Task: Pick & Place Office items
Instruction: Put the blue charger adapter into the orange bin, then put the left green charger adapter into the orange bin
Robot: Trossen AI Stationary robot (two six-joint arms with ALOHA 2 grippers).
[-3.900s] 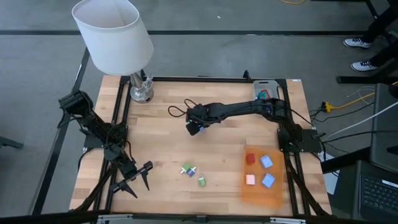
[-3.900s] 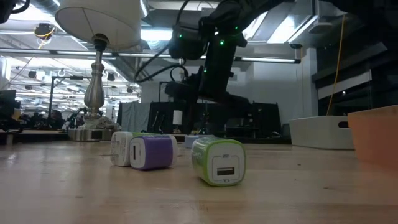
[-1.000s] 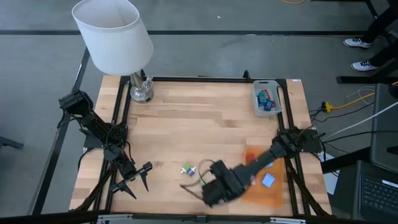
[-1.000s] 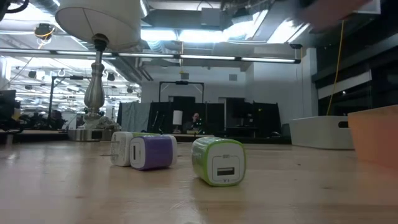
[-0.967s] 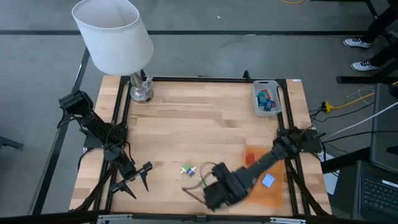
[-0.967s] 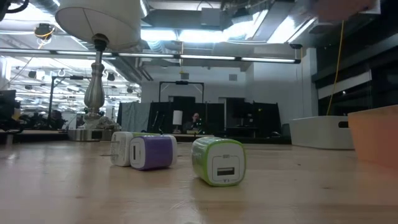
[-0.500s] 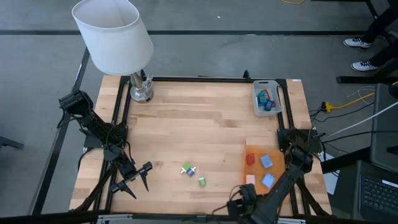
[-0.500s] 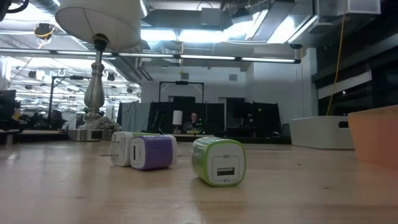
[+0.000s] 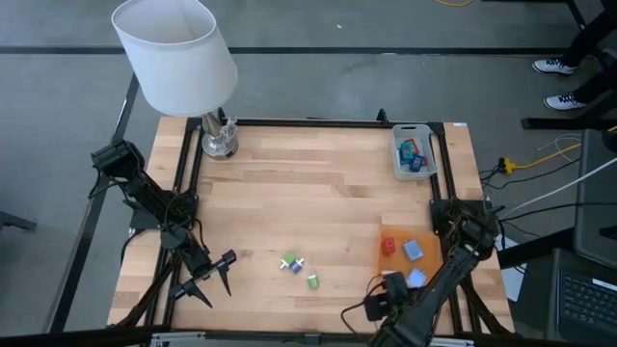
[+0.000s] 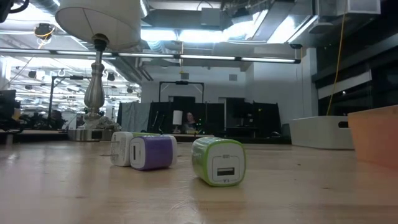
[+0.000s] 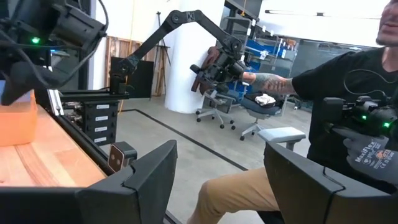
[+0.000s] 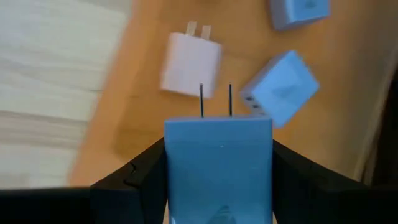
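The office items are small plug-in charger blocks. Green (image 9: 313, 281), purple (image 9: 298, 267) and white (image 9: 287, 261) ones lie on the wood near the table's near edge; the green one (image 10: 217, 160) is closest in the low view. Red (image 9: 388, 247) and blue (image 9: 414, 251) blocks lie in the orange bin (image 9: 429, 246). More sit in the grey tray (image 9: 396, 154). My right gripper (image 9: 393, 286) hovers over the bin's near-left corner, shut on a blue block (image 12: 217, 155). My left gripper (image 11: 217, 180) is open, parked at the near-left edge (image 9: 217, 270). My right gripper pinches the blue block by its two opposite side faces (image 12: 173, 162), one finger (image 12: 140, 177) on each side. The block's two metal prongs (image 12: 215, 99) point out past the fingertips, toward the bin. It is lifted clear above the orange bin, over a pink block (image 12: 191, 62).
A table lamp (image 9: 217, 140) with a wide white shade (image 9: 174, 53) stands at the far-left corner. A black frame rail (image 9: 318, 122) borders the table. A seated person (image 11: 348, 124) shows beyond the table in the left wrist view. Bare wood lies across the middle.
My right gripper has moved from the table's middle toward the near right, ending over the orange bin's near-left corner with the blue block now held. The blocks on the wood have not moved.
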